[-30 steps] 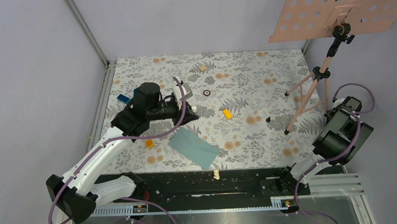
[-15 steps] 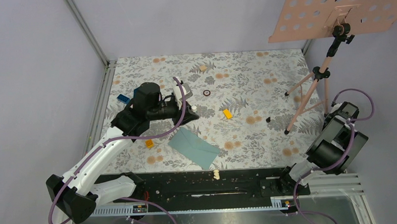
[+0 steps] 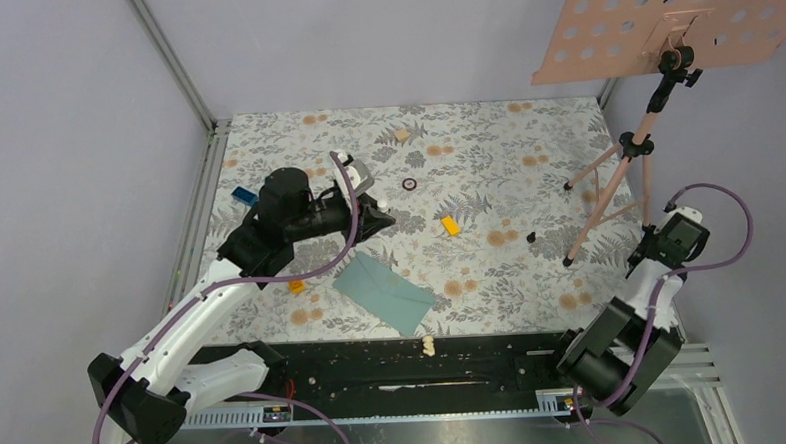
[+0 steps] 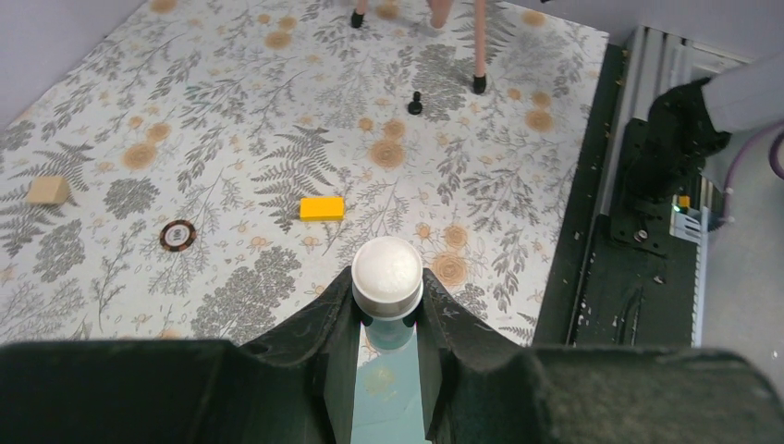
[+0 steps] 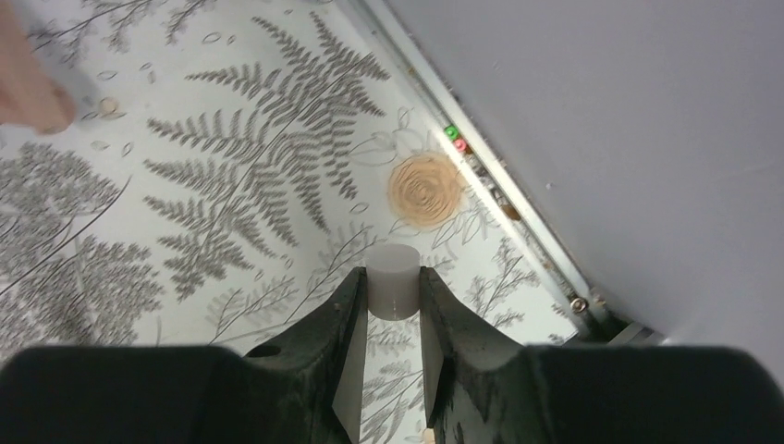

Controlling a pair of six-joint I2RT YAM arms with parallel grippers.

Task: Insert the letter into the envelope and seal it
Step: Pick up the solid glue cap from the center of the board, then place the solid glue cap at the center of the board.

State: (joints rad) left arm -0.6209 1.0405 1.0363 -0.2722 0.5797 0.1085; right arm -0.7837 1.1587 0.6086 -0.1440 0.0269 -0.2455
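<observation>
The teal envelope (image 3: pixel 384 292) lies flat and askew on the floral table, near the front rail. The letter is out of view. My left gripper (image 3: pixel 381 219) hovers just beyond the envelope's far corner, shut on a glue stick (image 4: pixel 387 274) with a white round end and teal body. In the left wrist view, the envelope (image 4: pixel 388 402) shows between the fingers, below the left gripper (image 4: pixel 387 301). My right gripper (image 5: pixel 393 294) is shut on a small pale grey cylindrical cap (image 5: pixel 393 277). It hangs by the table's right edge, where the right gripper (image 3: pixel 678 236) sits in the top view.
A tripod stand (image 3: pixel 617 172) carrying a pink perforated board (image 3: pixel 680 19) occupies the back right. Small pieces are scattered about: a yellow block (image 3: pixel 451 225), an orange block (image 3: pixel 296 284), a blue block (image 3: pixel 243 196), a brown ring (image 3: pixel 409 184), a tan block (image 3: pixel 401 136), a black peg (image 3: pixel 531 237).
The right arm has folded back toward the near right, its wrist turned while still gripping the cap. The left gripper with the glue stick has shifted slightly away from the envelope.
</observation>
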